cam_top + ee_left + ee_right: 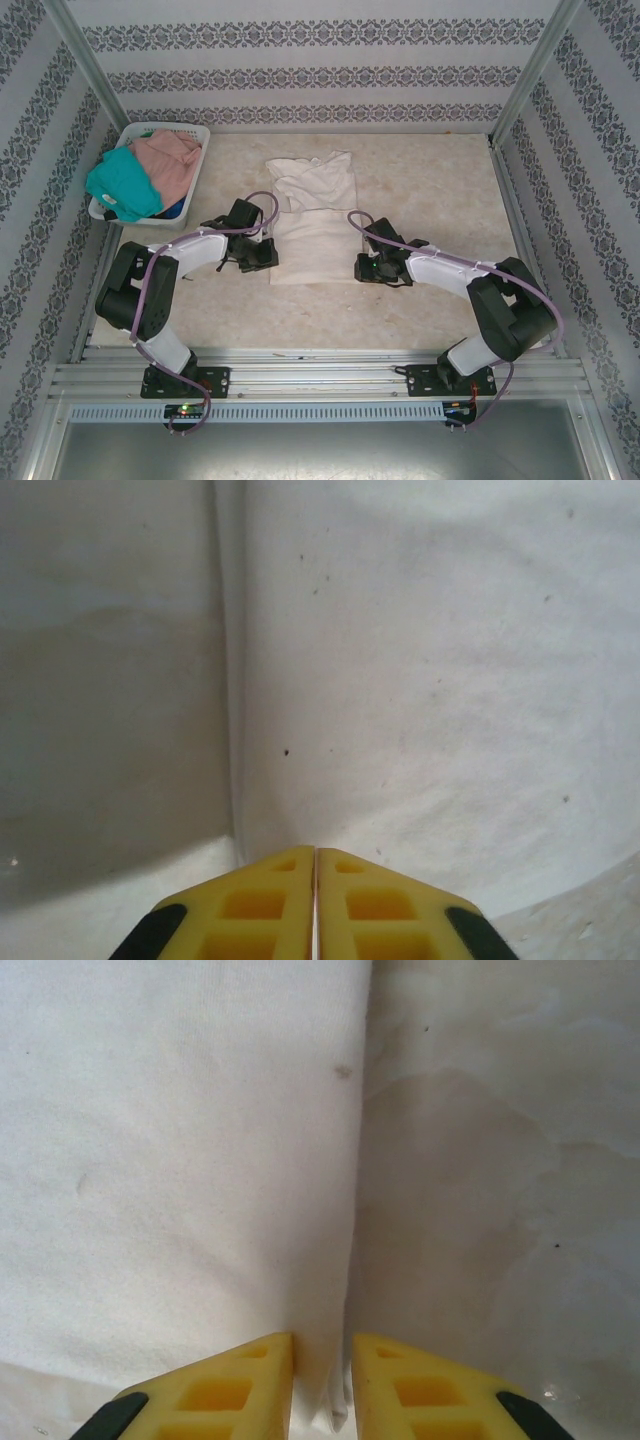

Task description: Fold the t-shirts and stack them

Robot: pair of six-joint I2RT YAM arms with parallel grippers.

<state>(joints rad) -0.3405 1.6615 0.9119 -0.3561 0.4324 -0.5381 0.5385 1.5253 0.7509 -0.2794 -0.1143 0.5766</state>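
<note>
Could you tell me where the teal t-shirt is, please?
Top view: the teal t-shirt lies in the white basket at far left, beside the pink t-shirt.

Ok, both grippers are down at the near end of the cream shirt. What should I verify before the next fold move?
1. Right gripper closed on the right edge of the cream t-shirt: not yet, but cloth sits between its fingers.
2. Left gripper pinching the left edge: cannot tell; its fingers are shut together with cloth right in front.
3. Both grippers about level across the shirt: ok.
4. Far end lying flat: not ok, it is rumpled.
5. Teal shirt and pink shirt apart from the fold, in the basket: ok.
</note>
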